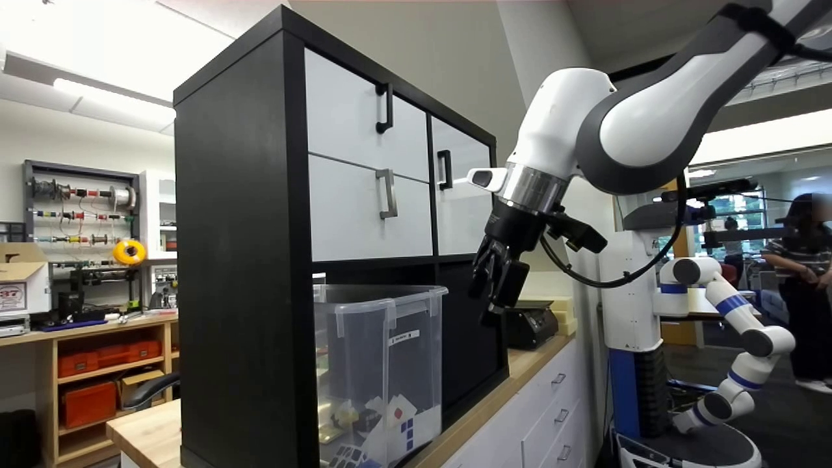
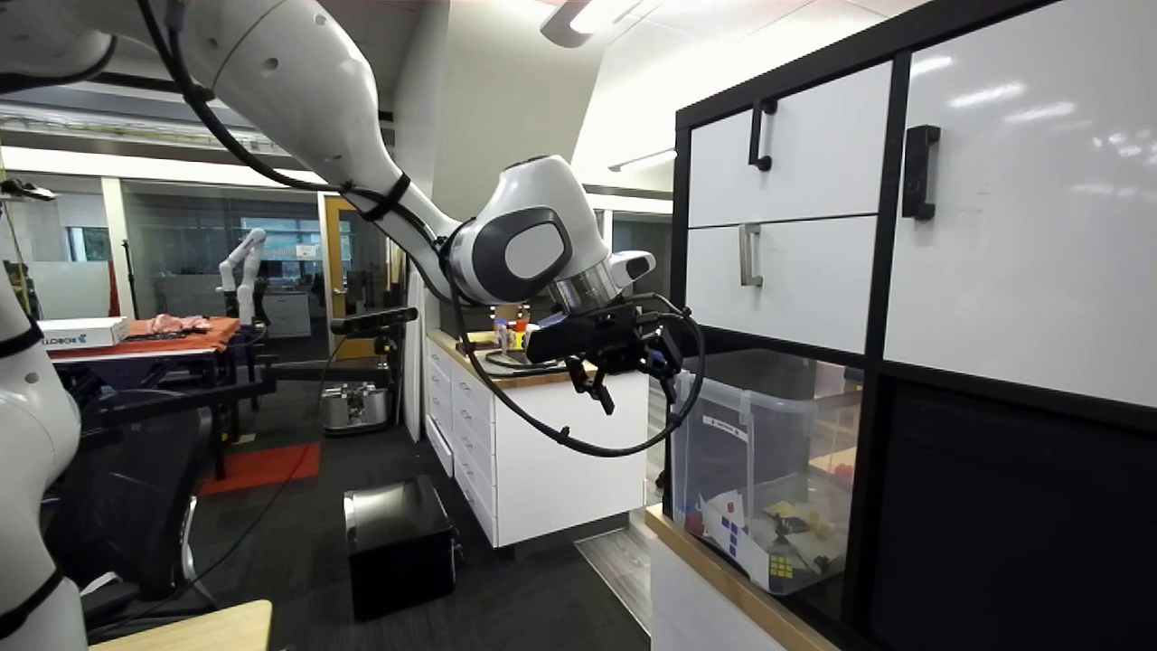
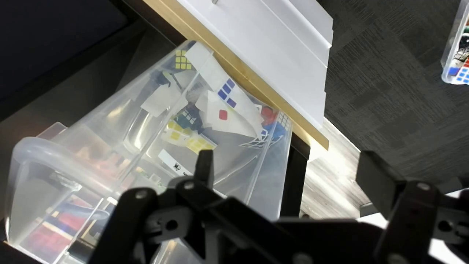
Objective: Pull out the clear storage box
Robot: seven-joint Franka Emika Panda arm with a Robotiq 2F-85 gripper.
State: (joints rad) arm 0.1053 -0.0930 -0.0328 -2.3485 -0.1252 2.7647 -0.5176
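The clear storage box (image 1: pixel 416 364) stands upright in a lower cube of the black shelf, with paper scraps and small items inside. It also shows in an exterior view (image 2: pixel 782 443) and in the wrist view (image 3: pixel 238 154). Its front seems to stick out slightly past the shelf face. My gripper (image 1: pixel 489 292) is open and empty, in front of the box at about rim height. It also shows in an exterior view (image 2: pixel 637 393). In the wrist view, one finger of the gripper (image 3: pixel 287 165) overlaps the box front; the other is beyond its side, over the floor. I cannot tell contact.
The black shelf (image 1: pixel 237 247) has white drawer fronts (image 1: pixel 370 208) with handles above the box. A wooden ledge (image 2: pixel 741 597) runs along the shelf's foot. A dark scale-like device (image 1: pixel 533 325) stands beyond the shelf. A white cabinet (image 2: pixel 569 452) stands beyond the arm.
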